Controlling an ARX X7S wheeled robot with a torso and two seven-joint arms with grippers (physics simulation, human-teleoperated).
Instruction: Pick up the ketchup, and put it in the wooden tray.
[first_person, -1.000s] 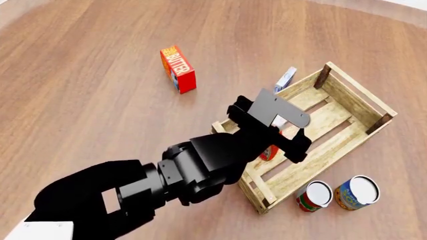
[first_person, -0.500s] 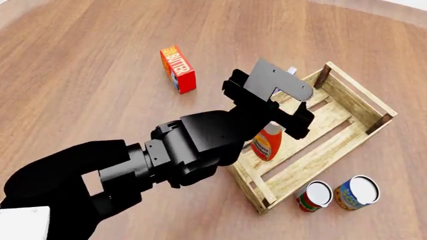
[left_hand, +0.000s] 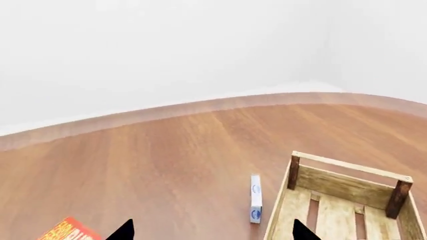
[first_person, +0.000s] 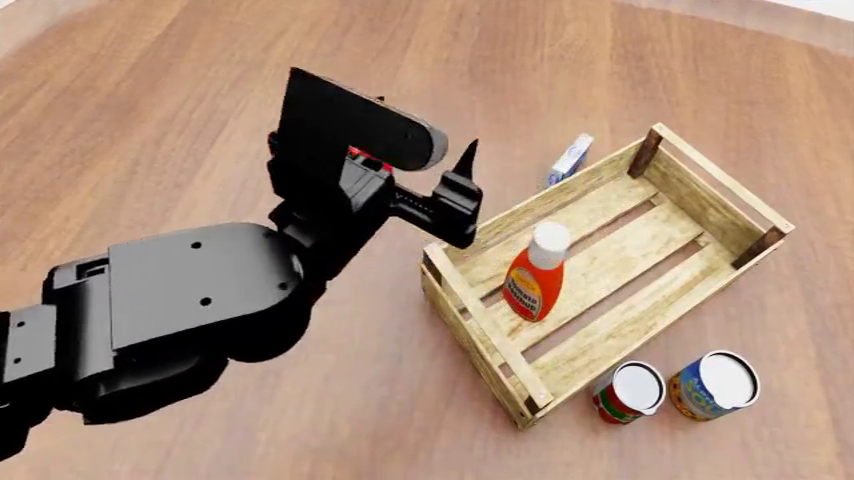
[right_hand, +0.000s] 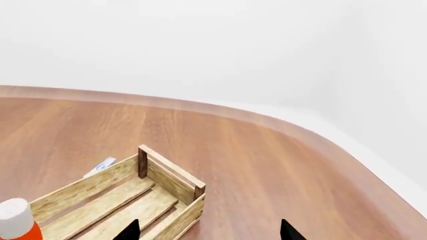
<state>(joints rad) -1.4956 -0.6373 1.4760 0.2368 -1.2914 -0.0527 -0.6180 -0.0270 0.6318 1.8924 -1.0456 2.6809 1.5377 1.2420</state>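
Observation:
The ketchup (first_person: 537, 274), an orange-red bottle with a white cap, stands upright on the slats inside the wooden tray (first_person: 697, 172), toward its near left end. My left gripper (first_person: 461, 195) hangs open above the table, left of the tray's left corner and apart from the bottle. The left wrist view shows my left gripper (left_hand: 213, 234) with only its two dark tips spread wide and nothing between them, the tray (left_hand: 347, 183) beyond. My right gripper (right_hand: 209, 232) is open and empty off the tray's near side, with the ketchup's cap (right_hand: 15, 214) at the frame edge. It is outside the head view.
Two cans (first_person: 627, 390) (first_person: 714, 383) stand by the tray's near side. A small blue-and-white box (first_person: 571, 158) (left_hand: 255, 197) lies at its far left corner. The red butter box (left_hand: 70, 231) is mostly hidden behind my left gripper in the head view.
My left gripper has let go of the ketchup, risen and drawn back to the left of the tray. The bottle now stands free inside the tray.

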